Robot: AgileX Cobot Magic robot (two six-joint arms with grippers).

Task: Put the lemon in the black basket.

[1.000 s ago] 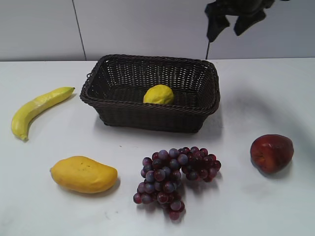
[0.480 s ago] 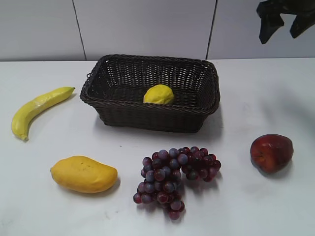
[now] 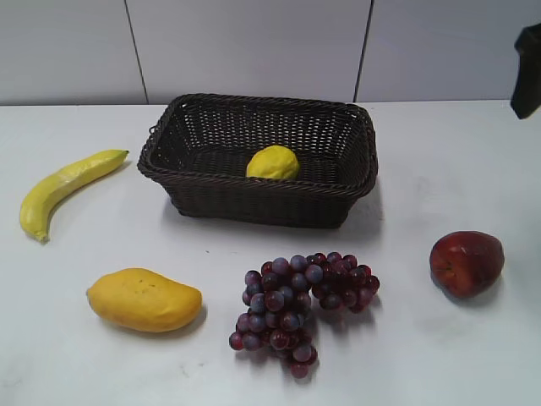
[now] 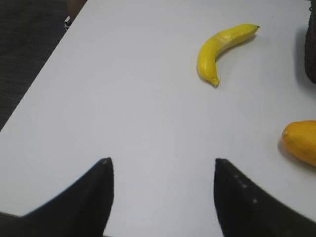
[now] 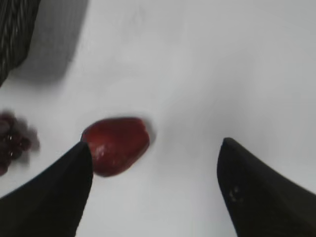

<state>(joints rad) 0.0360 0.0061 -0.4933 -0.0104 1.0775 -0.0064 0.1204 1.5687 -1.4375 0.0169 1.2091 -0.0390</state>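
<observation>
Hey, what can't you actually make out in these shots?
- Lemon: underside hidden by the black basket front wall, exterior view.
- Right gripper: in the exterior view only a dark sliver at the frame's right edge.
- Mango: cut off by the left wrist view's right edge.
- Grapes: blurred, cropped, right wrist view.

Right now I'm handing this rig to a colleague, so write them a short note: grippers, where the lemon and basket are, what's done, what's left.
Left gripper: open, empty, above bare table near the banana.
Right gripper: open, empty, above the table by the red apple; in the exterior view only a dark piece of it shows at the right edge.
Lemon: lying inside the black basket, toward its front wall.
Done: the lemon is in the basket and released.
Left: nothing for the placement itself; probably just park both arms.
</observation>
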